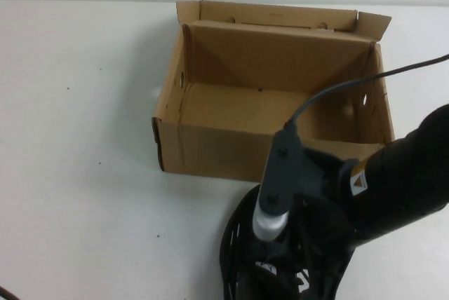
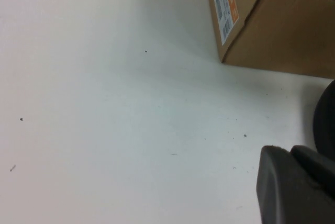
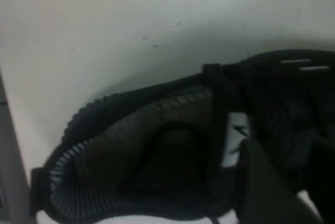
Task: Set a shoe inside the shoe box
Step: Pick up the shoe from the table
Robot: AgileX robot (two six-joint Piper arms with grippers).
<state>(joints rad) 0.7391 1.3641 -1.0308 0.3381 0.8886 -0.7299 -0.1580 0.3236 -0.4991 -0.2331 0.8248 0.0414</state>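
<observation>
I see the right hand [image 1: 280,272] down over the shoe [image 1: 242,258] at near bench [image 1: 84,174] edge, just near of shoe box [image 1: 210,149]; can't tell its grip. Left hand [image 2: 293,187] low over bench at left, shut and empty.

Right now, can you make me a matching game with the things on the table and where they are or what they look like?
Things:
1. shoe box
2. shoe
3. right gripper
4. left gripper

Descriptions:
A. black, on the table just in front of the box
B. low over bare white table, off to the box's left
C. brown cardboard, open on top, nothing inside
D. down at the shoe's opening

Pairs: 1-C, 2-A, 3-D, 4-B
</observation>
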